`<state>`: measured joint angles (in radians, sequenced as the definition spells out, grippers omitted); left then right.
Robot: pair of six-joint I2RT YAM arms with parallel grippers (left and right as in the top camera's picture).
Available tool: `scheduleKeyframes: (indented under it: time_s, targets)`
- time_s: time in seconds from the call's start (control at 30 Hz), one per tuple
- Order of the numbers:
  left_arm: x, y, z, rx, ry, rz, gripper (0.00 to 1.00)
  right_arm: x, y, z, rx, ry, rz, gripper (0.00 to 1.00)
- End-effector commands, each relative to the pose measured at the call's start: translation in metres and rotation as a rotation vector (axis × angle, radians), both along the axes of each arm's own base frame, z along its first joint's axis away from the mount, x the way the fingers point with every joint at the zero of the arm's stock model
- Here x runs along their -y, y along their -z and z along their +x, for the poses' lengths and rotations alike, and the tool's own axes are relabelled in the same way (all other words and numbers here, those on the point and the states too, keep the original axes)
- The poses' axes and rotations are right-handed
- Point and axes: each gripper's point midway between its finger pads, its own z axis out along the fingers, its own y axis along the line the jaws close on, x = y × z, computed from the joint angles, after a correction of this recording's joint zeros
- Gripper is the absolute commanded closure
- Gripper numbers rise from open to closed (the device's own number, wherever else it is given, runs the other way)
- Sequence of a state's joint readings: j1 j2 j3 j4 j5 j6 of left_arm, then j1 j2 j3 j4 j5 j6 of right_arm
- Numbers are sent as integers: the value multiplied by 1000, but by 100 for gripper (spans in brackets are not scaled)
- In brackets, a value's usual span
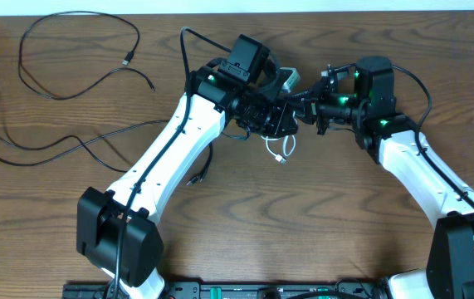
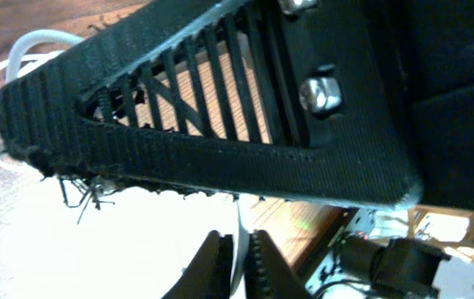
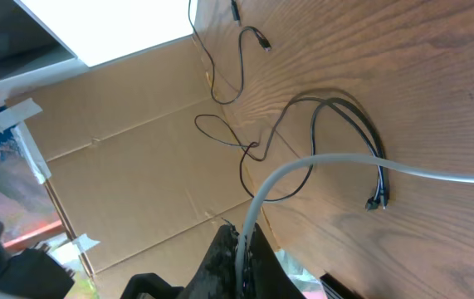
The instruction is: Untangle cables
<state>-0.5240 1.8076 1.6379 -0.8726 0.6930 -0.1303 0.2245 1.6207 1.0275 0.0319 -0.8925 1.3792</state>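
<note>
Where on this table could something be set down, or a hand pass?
Bare wood between the left arm and right arm, below the white cable; also the corner beyond the right arm. Crowded: black cables across the left, and mid-table.

White cable (image 3: pixel 436 172), far end past right edge of right wrist view

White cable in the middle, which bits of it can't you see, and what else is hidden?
- Overhead: where the white cable is gripped; the left arm and right arm cover it.
- Left wrist: most of the table; one black finger fills the view.
- Right wrist: the white cable's far end; the right edge cuts it off.
- Overhead: the black cables' far parts; they run off the left edge.
</note>
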Motion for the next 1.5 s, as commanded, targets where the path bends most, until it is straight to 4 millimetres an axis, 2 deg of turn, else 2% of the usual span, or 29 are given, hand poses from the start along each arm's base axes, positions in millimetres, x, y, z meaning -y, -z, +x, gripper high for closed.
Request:
scheduleKeyframes:
  time_s: [0.0,0.13,0.17,0.3,0.33,0.37,0.43,0.47,0.53,0.63,0.73,0.77,0.87,0.93,1.0,1.07,1.13,1.2,1.27,1.37,1.43,1.47]
  targets:
    - [0,2,4,-1,-7,1,92,1,-7,3,42,-2,-6,95]
    - [0,1,4,-5,-13,1,93,5,-5,8,131,-2,-63,95]
    - [0,0,4,-4,-14,0,92,7,-4,11,171,-4,-85,92]
    - [-1,-5,2,-9,-31,-4,93,20,-5,15,304,-39,-136,64]
    - [-2,-7,2,-11,-43,-4,93,25,-7,16,336,-51,-141,50]
    - [-5,-12,4,6,-66,7,92,41,-10,17,372,-70,-125,39]
    - [-12,-14,8,35,-98,37,93,53,-15,16,395,-82,-101,37]
    - [-17,-18,11,57,-129,56,93,70,-20,17,421,-83,-80,35]
    - [-17,-27,10,75,-138,42,93,89,-20,18,434,-68,-79,28]
    - [-18,-44,10,112,-150,10,93,117,-3,19,396,-22,-141,25]
    - [-20,-73,6,181,-156,-38,93,144,31,16,290,44,-283,24]
    - [-21,-84,4,204,-161,-58,93,156,48,12,229,72,-362,23]
    - [-27,-121,-4,279,-185,-128,93,182,83,-2,92,109,-542,21]
    - [-35,-151,-8,327,-228,-188,92,194,98,-13,17,112,-633,16]
    - [-47,-179,-10,389,-265,-242,93,201,106,-20,-19,110,-680,11]
    - [-62,-207,-12,460,-310,-292,92,203,109,-23,-31,105,-701,9]
    - [-81,-220,-9,498,-412,-285,93,203,108,-23,-28,102,-702,9]
    - [-107,-213,-2,512,-565,-187,93,202,108,-23,-27,101,-697,5]
    - [-117,-197,-1,458,-636,-124,93,195,103,-22,-8,86,-650,3]
    - [-115,-189,-2,386,-665,-130,93,163,79,-19,147,-24,-488,7]
    - [-113,-196,1,340,-727,-191,92,126,44,-24,345,-159,-284,8]
    - [-112,-199,3,331,-745,-215,93,115,32,-28,404,-201,-221,8]
